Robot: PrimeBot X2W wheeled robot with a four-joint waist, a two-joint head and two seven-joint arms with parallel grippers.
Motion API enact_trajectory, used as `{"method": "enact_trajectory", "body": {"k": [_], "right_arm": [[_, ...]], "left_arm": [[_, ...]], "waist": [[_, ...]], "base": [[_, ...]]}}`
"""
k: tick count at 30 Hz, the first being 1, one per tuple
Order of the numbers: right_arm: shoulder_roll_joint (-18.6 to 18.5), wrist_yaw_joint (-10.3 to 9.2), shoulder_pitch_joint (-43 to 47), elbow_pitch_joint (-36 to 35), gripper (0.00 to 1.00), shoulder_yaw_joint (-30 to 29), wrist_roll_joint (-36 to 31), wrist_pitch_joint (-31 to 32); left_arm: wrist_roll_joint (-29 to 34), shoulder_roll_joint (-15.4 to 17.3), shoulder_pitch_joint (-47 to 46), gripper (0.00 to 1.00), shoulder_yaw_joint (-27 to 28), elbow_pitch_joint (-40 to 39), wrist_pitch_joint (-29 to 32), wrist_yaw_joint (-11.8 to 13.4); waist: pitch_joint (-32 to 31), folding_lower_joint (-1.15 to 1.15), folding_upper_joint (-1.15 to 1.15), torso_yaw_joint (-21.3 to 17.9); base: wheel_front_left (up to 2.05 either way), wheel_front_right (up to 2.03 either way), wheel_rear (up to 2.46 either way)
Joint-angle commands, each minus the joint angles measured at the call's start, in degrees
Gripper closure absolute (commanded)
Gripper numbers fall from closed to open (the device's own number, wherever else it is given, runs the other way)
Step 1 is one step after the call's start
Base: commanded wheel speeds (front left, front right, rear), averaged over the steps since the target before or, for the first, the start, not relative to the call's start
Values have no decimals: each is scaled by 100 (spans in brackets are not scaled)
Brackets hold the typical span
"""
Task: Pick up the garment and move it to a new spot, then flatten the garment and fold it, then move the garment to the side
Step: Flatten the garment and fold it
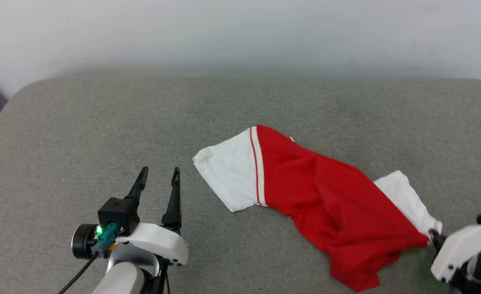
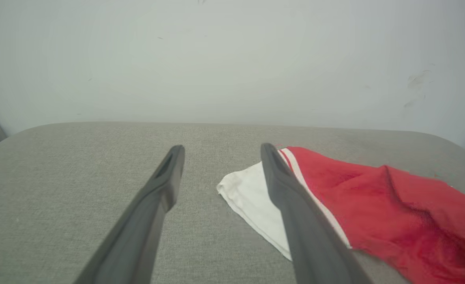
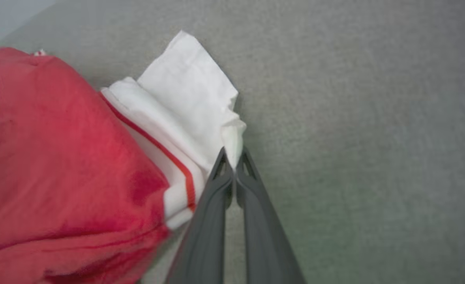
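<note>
As I judge it, the risk is a slip. The right gripper [image 3: 234,159] pinches only a thin fold at the very edge of one white sleeve [image 3: 185,90], so the weight of the bright red jersey-style garment [image 1: 326,192] with striped trim could pull it free on a lift. Its jaws are pressed together on that fold. The crumpled garment spreads leftward from its tips over the grey woven cushion [image 1: 101,122]. The left gripper [image 1: 160,170] gapes wide and holds nothing; the other sleeve lies near its right, apart.

A bare, lab-like room: a grey cloth-covered desk [image 1: 81,134] with rounded corners stands against a plain, scuffed white wall [image 2: 232,59].
</note>
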Motion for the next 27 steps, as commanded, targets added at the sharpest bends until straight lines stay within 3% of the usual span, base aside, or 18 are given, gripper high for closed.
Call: {"method": "enact_trajectory", "body": {"k": [1, 2, 3, 4, 11, 17, 27], "right_arm": [[138, -2, 244, 116, 100, -211, -73, -68], [195, -1, 394, 204, 85, -344, -173, -121], [250, -2, 501, 283, 53, -447, -236, -178], [326, -2, 561, 349, 0, -514, -219, -234], [513, -1, 606, 17, 0, -577, -294, -1622], [341, -1, 684, -746, 0, -243, -601, -2615], [515, -2, 1534, -2484, 0, 723, -1260, -2633]], "left_arm": [[-36, 29, 95, 0, 19, -21, 24, 22], [-47, 40, 113, 0, 25, -31, 34, 37], [-55, 54, 126, 0, 36, -44, 48, 54], [-66, 60, 146, 0, 44, -57, 59, 63], [-137, 140, 367, 0, 111, -117, 101, 168], [-182, 257, 597, 0, 143, -196, 175, 260], [-197, 499, 950, 0, 217, -518, 386, 476]], "waist": [[-40, 0, 0, -48], [-53, 0, 0, -63], [-60, 0, 0, -77], [-61, 0, 0, -87], [-210, 0, 0, -140], [-473, 0, 0, -134], [-702, 0, 0, -307]], "base": [[0, 0, 0], [0, 0, 0], [0, 0, 0], [0, 0, 0], [0, 0, 0], [0, 0, 0], [0, 0, 0]]}}
